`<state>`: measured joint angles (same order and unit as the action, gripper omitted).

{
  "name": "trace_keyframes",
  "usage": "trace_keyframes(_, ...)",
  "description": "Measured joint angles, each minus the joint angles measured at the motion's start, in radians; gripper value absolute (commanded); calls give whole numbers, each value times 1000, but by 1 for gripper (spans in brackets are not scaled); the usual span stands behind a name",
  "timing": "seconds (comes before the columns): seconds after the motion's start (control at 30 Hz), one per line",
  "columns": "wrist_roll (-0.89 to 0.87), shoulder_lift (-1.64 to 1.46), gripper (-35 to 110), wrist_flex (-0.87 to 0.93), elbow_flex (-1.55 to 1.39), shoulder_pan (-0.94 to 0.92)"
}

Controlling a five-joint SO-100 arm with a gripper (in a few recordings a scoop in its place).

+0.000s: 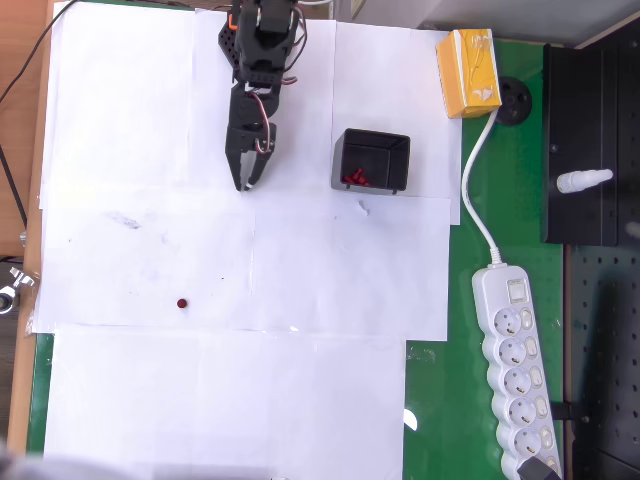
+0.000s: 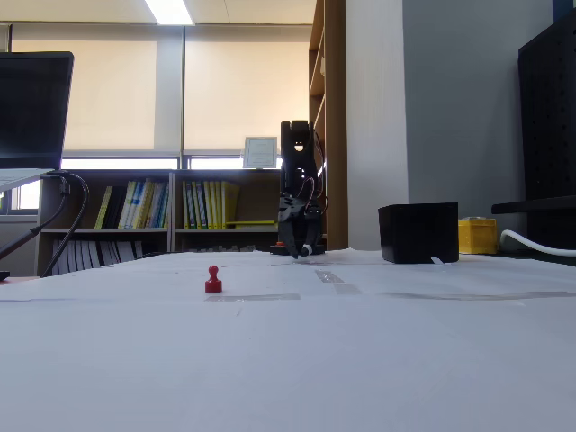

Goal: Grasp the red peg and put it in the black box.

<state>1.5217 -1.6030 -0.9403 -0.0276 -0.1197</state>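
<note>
The red peg (image 1: 182, 302) stands alone on the white paper at the lower left of the overhead view; in the fixed view the red peg (image 2: 212, 280) is upright in the foreground. The black box (image 1: 371, 161) is open-topped with a cluster of red pegs inside; in the fixed view the black box (image 2: 418, 232) stands at the right. My gripper (image 1: 244, 182) points down at the paper, left of the box and well above the peg in the overhead view. Its fingers look closed together with nothing between them. In the fixed view the gripper (image 2: 297, 250) is low over the table behind the peg.
A yellow carton (image 1: 468, 72) lies beyond the box. A white power strip (image 1: 516, 358) and its cable run along the right on the green mat. A large black panel (image 1: 592, 150) fills the right edge. White paper sheets (image 1: 300, 380) cover the table.
</note>
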Motion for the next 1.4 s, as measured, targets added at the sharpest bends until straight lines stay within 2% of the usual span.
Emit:
trace_keyframes(0.23,9,-95,0,-40,-74,-92)
trace_keyframes(0.4,9,-130,7,-37,-118,-144)
trace_keyframes(0.77,46,-167,6,-17,-186,-213)
trace_keyframes(0.93,46,-184,17,-5,-222,-265)
trace_keyframes(1.37,46,-210,21,31,-288,-325)
trace_keyframes(1.4,46,-221,26,32,-301,-333)
